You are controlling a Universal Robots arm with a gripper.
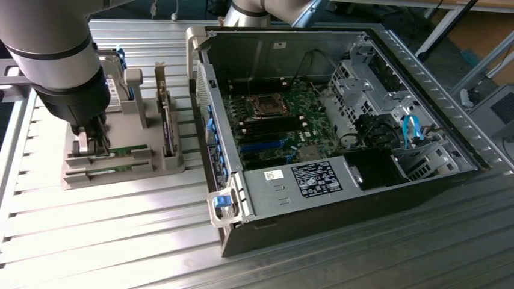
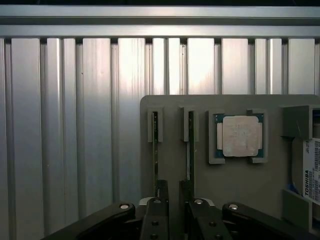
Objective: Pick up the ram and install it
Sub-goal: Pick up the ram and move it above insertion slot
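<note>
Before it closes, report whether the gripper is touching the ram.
Cannot tell: wrist view has the gripper overlapping the ram end, hiding contact or gap.

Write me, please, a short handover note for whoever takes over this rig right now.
Gripper: open, holding nothing, low over the grey holder, at one end of the two ram sticks.
Things: both ram sticks stand on edge in their holder slots. The open computer case sits to the exterior view's right of the holder, its motherboard exposed.
Done: gripper placed at the ram.
Left: no stick gripped or lifted yet, none installed.
</note>
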